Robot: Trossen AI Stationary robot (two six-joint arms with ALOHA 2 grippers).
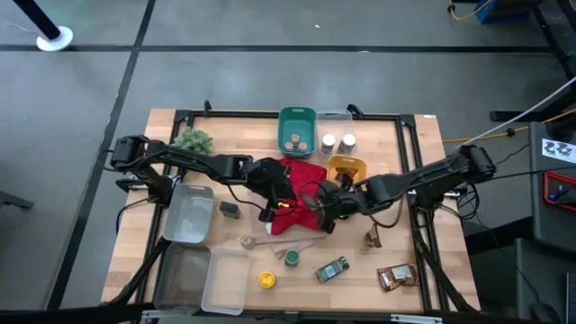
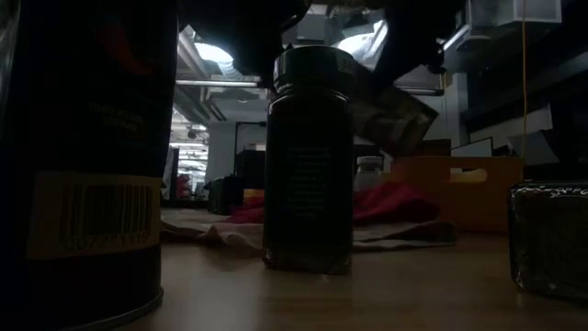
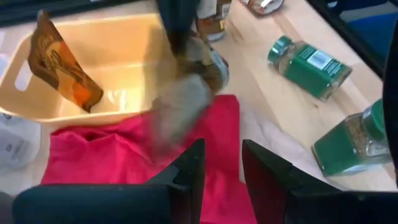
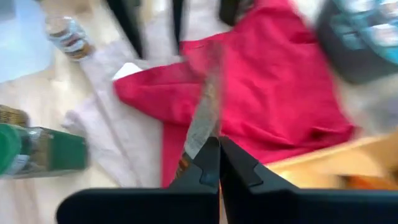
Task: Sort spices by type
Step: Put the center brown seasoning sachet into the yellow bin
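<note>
- Mid-transfer of one brown foil packet [image 4: 202, 121], pinched edge-on between the closed fingers of the right gripper [image 1: 326, 214], over the red cloth [image 1: 301, 178] near the table's middle.
- Likely destination: the yellow bin [image 1: 346, 168] just beside the cloth toward the far edge, already holding a similar packet [image 3: 62, 65].
- Next move, by judgement: carry over the bin's rim, then release; thin foil may twist or cling to a finger.
- Left gripper [image 1: 274, 200] hovering over the cloth's left side, fingers [image 3: 186, 171] parted and holding nothing.
- Elsewhere: two more packets [image 1: 396, 276] by the near right corner; green-lidded jars [image 3: 311, 59] and a yellow-lidded jar [image 1: 266, 280] along the near edge; white-lidded jars [image 1: 338, 142] and a teal bin [image 1: 297, 117] at the far edge; a grey tin [image 1: 229, 210] left of centre.
- Writing: a barcode on the nearest dark container [image 2: 87, 211] in the low view; digits and jar-label text unreadable.
</note>
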